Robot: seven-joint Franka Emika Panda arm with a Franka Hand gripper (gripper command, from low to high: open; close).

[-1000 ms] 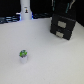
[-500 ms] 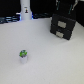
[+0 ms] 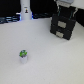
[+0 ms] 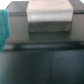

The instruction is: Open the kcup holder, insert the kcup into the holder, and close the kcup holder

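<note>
The kcup holder (image 3: 64, 26) is a black boxy unit with pale marks on its front, standing at the back of the white table on the exterior view's right. It looks closed. My gripper (image 3: 65, 10) hangs right over the holder's top; its dark fingers merge with the black box, so I cannot tell whether they are open or shut. The kcup (image 3: 23, 54), a tiny white pod with a green top, stands alone on the table, far from the gripper toward the exterior view's left. The blurred wrist view shows the holder's black surface (image 4: 45, 57) close up, with a grey block (image 4: 47, 17) on it.
A white upright object (image 3: 24, 10) stands at the table's back edge on the exterior view's left, in front of a dark background. A teal shape (image 4: 4, 27) shows at the edge of the wrist view; what it is I cannot tell.
</note>
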